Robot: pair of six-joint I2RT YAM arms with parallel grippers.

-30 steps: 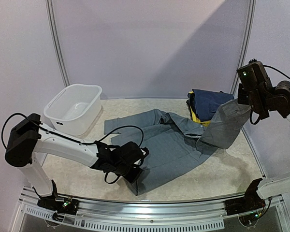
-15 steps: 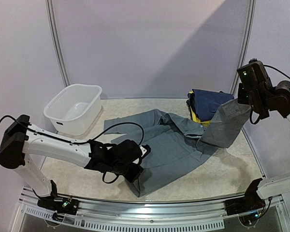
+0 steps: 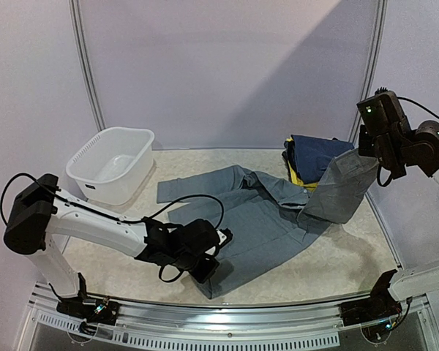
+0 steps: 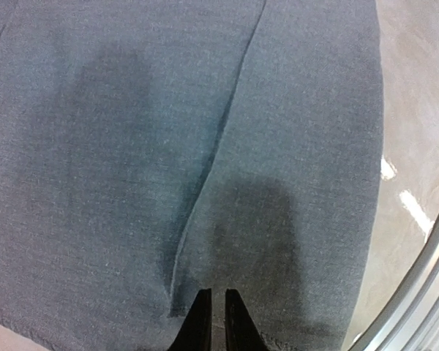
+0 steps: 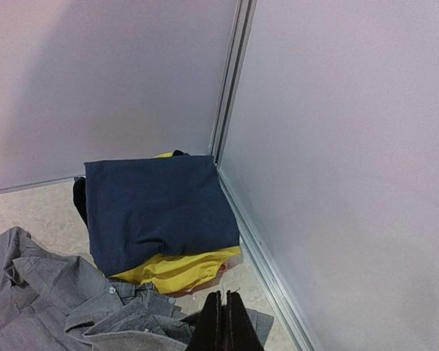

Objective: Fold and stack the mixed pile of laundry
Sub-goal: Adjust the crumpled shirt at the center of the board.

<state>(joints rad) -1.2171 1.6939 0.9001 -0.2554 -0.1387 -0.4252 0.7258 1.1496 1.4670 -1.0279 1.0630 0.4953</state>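
A large grey shirt lies spread across the table. My left gripper [image 3: 216, 248] sits low at its near hem; in the left wrist view its jaws [image 4: 212, 311] are slightly parted just above the grey cloth [image 4: 132, 146]. My right gripper [image 3: 364, 152] is shut on part of the shirt and holds it raised at the right; the right wrist view shows its jaws [image 5: 224, 307] closed over the crumpled grey cloth [image 5: 44, 300]. A folded navy garment [image 5: 154, 205] lies on yellow cloth [image 5: 175, 270] with a reddish edge, stacked in the back right corner [image 3: 314, 157].
A white plastic basin [image 3: 110, 164] stands at the back left. The enclosure walls and a metal corner post [image 5: 230, 80] are close behind the stack. The metal front rail [image 4: 424, 285] runs just beyond the near hem.
My left gripper has shifted a little to the right along the near hem. The right gripper still holds part of the shirt up, almost unmoved.
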